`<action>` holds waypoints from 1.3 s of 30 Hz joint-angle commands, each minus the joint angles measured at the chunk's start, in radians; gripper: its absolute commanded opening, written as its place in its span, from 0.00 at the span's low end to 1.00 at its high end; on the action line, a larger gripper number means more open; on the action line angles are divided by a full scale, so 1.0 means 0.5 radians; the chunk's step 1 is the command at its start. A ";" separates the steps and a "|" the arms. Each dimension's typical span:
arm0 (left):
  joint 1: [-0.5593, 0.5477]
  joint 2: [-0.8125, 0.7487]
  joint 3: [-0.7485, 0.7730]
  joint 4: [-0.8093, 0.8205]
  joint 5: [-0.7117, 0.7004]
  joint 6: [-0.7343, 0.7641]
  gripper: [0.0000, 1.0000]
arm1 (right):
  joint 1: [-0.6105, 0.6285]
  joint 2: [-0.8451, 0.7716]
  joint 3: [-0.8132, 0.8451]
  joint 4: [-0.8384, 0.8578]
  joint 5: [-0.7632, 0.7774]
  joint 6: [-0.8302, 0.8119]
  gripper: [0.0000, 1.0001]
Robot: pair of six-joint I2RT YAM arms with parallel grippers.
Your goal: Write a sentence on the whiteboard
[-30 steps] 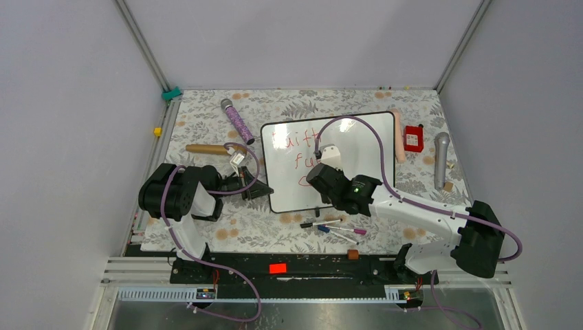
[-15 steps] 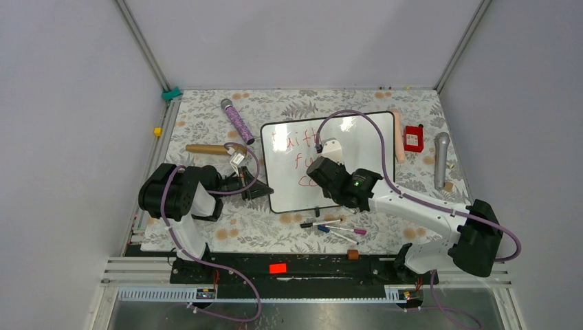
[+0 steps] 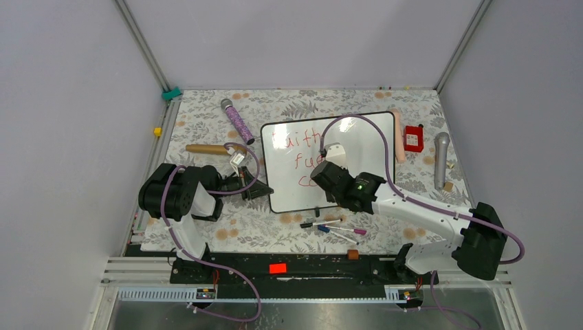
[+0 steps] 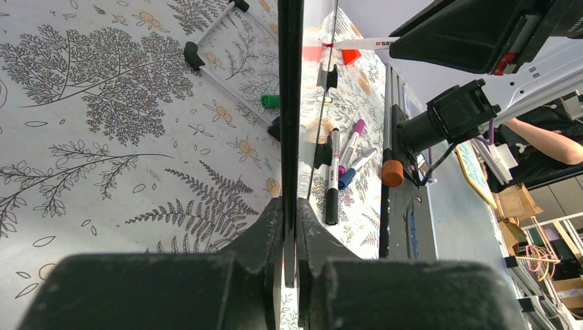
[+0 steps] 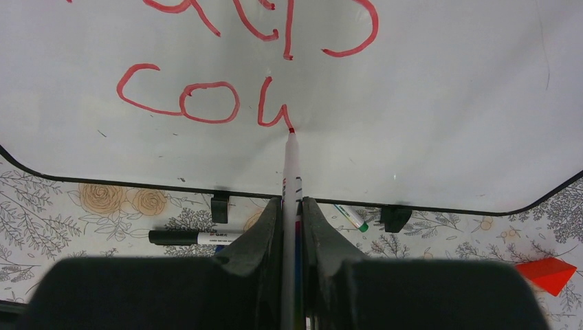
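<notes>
Whiteboard (image 3: 361, 148) lies mid-table, right of centre. Left gripper (image 4: 289, 206) clenched on its left frame edge. Right gripper (image 5: 292, 206) grasps red marker (image 5: 291, 161), tip touching the board right after "cou", the third line of the sentence (image 5: 199, 103). Loose markers (image 3: 333, 227) on the table beside the board's near edge.

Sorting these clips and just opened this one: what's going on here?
The right tool grips a white red-tipped marker, its tip pressed on the large glossy white rectangular whiteboard. The red handwritten sentence is unfinished: its third line reads "cou" so far. The left tool is clamped on the board's edge. Spare markers lie on the floral cloth nearby.
</notes>
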 commanded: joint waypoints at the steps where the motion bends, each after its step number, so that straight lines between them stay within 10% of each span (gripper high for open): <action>1: -0.007 0.006 0.036 0.136 0.054 0.013 0.00 | -0.038 -0.026 -0.012 -0.005 0.044 0.032 0.00; 39: -0.009 0.003 0.036 0.136 0.057 0.013 0.00 | -0.096 -0.043 0.062 -0.016 0.073 -0.011 0.00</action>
